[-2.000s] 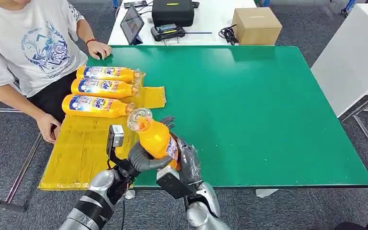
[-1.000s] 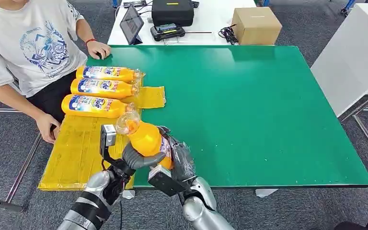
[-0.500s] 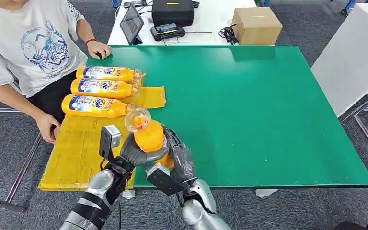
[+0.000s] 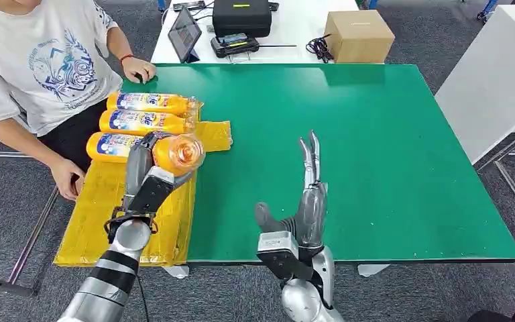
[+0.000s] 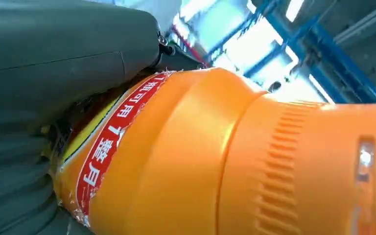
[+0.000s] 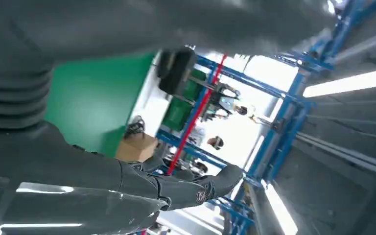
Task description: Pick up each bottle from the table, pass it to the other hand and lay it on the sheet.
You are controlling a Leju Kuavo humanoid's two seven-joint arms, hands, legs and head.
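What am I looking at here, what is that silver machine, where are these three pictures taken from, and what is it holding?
This is a humanoid robot with two silver arms, each ending in a many-fingered hand. The wide picture comes from a camera high on its body, looking down at a green table. The other two come from cameras at its wrists, so they look tilted and very close.

The left hand holds an orange plastic bottle above a yellow sheet at the table's left end. The left wrist picture shows that bottle up close. Three more orange bottles with blue labels lie in a row on the sheet.

The right hand holds nothing, fingers stretched out over the table. A person in a white T-shirt sits beside the sheet.
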